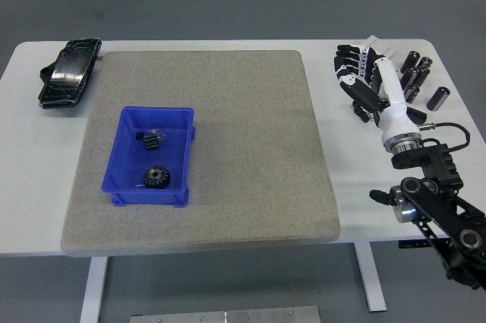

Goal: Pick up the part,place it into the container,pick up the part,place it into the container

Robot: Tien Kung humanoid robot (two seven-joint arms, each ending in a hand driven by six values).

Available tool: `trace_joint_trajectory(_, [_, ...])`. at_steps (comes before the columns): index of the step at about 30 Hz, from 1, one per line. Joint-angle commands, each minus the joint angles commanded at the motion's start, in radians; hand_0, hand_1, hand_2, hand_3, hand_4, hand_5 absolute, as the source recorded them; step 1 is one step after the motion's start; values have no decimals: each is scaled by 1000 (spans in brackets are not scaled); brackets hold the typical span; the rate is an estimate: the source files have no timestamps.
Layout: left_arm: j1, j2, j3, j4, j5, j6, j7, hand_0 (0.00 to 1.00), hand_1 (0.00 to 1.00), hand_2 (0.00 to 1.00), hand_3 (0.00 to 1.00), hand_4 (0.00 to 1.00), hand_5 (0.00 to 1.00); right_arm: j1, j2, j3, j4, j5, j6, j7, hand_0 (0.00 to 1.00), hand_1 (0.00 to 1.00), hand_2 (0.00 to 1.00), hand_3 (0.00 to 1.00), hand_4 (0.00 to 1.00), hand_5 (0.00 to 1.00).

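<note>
A blue container [149, 156] sits on the left of a grey mat [228, 133]. Inside it lie two black gear parts: a small one [152, 137] near the back and a larger gear [156, 177] near the front. My right hand [358, 78] is white with black fingertips. It hovers over the right side of the table, far from the container, fingers spread and empty. My left arm is not in view.
A black bagged object [70, 74] lies at the table's back left. Several dark cylinders [419, 76], a white electrical module [380, 72] and a black adapter on white card [410, 118] lie at the back right, around my hand.
</note>
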Motion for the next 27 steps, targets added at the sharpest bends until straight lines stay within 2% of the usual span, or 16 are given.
trace_joint_trajectory(9, [4, -8, 16, 3, -28, 3, -11, 681, 634, 604, 581, 639, 246, -29, 8, 37, 7, 43, 18, 16, 735, 705, 711, 674, 680, 403])
trace_joint_trajectory(14, [2, -13, 22, 5, -38, 3, -16, 681, 634, 604, 581, 639, 246, -41, 14, 54, 6, 17, 40, 4, 735, 705, 711, 674, 680, 403])
trace_joint_trajectory(26, [-4, -13, 25, 7, -49, 5, -20, 681, 635, 605, 581, 640, 246, -63, 12, 91, 24, -9, 55, -9, 745, 706, 719, 683, 684, 399])
trace_joint_trajectory(27, [-4, -13, 23, 6, -47, 6, -19, 681, 635, 605, 580, 641, 247, -65, 13, 94, 22, -8, 56, -9, 743, 710, 721, 686, 687, 421])
